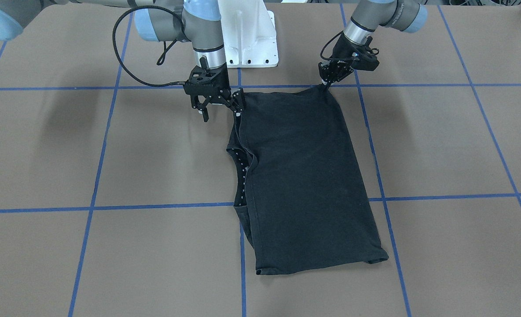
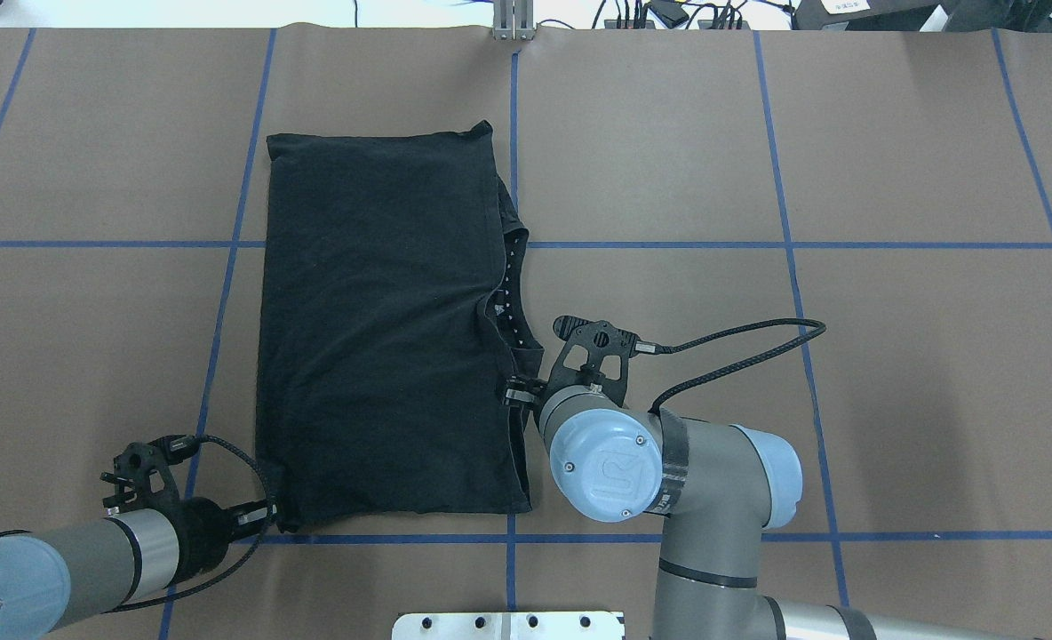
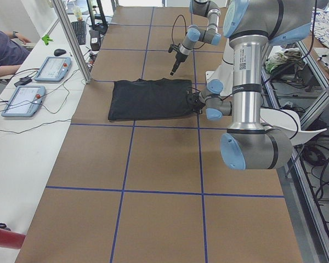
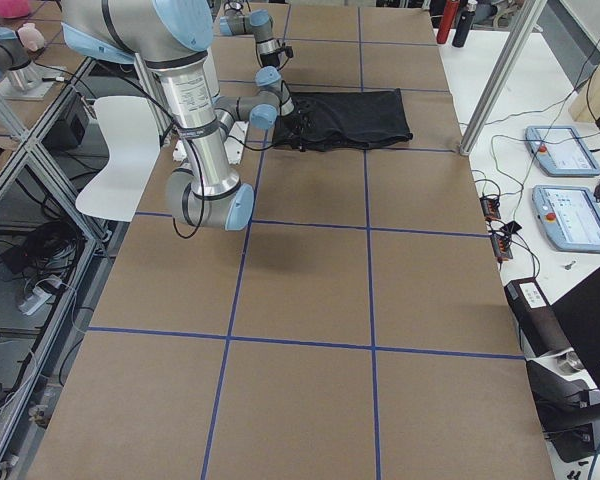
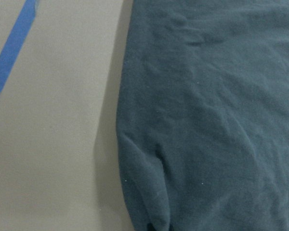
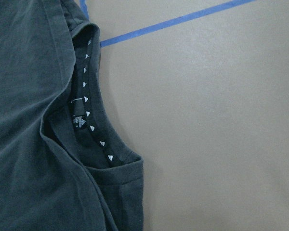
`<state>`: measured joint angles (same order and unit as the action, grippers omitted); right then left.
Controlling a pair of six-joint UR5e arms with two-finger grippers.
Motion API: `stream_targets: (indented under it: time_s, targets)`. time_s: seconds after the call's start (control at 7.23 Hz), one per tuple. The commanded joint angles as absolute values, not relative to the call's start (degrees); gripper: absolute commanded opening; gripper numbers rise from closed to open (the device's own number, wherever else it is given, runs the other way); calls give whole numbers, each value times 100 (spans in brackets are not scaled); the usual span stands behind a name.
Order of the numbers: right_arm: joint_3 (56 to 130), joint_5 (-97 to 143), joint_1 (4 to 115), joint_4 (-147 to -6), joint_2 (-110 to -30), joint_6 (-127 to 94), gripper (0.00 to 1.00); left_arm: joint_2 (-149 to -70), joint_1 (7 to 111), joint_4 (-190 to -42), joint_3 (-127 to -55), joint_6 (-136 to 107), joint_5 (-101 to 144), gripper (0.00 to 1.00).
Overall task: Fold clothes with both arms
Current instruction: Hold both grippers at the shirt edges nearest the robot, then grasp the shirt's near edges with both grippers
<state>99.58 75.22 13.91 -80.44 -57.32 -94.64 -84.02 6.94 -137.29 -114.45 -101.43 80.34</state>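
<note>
The clothes are one black T-shirt (image 1: pixel 304 176) lying folded lengthwise on the brown table, plain side up. Its collar (image 1: pixel 243 176), lined with small white triangles, peeks out along one long edge (image 2: pixel 510 293). My left gripper (image 1: pixel 326 86) is shut on the shirt's near corner, where the cloth is drawn into a point (image 2: pixel 275 513). My right gripper (image 1: pixel 221 110) hovers open at the other near corner, one finger (image 1: pixel 238 103) against the cloth edge and the other off it. The right wrist view shows only the collar (image 6: pixel 89 120) and table; its fingers are out of frame.
The white pedestal mount (image 1: pixel 247 35) stands between the arms at the robot's side. Blue tape lines (image 2: pixel 513 244) grid the brown table. A white bench with control tablets (image 3: pixel 24 98) and a seated person's arm (image 3: pixel 3 49) lies beyond the far edge, behind an aluminium post (image 3: pixel 71 41).
</note>
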Motion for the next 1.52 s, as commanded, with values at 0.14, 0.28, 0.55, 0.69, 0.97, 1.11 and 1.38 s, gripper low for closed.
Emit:
stream_targets:
  time_s: [0.14, 0.28, 0.55, 0.69, 0.97, 1.11, 1.38]
  targets:
    - [9133, 7356, 1327, -7866, -5161, -9633, 74, -8402, 694, -13729, -11452, -10143, 8033, 0]
    - [9123, 7330, 1292, -7875, -5150, -9633, 69, -8402, 694, -13737, -11452, -10143, 8033, 0]
    - [9123, 7286, 1231, -7884, -5150, -9633, 64, -8411, 694, -13729, -11452, -10143, 8033, 0]
    - [9123, 7269, 1204, -7892, -5150, -9633, 63, -8411, 694, -13729, -11452, -10143, 8033, 0]
    - [9123, 7269, 1187, -7901, -5150, -9633, 54, -8411, 694, -13729, -11461, -10143, 8033, 0]
    - [9132, 7269, 1178, -7910, -5150, -9633, 45, -8411, 694, -13737, -11461, -10143, 8033, 0]
    - [9149, 7269, 1178, -7910, -5150, -9633, 10, -8429, 703, -13729, -11478, -10143, 8033, 0]
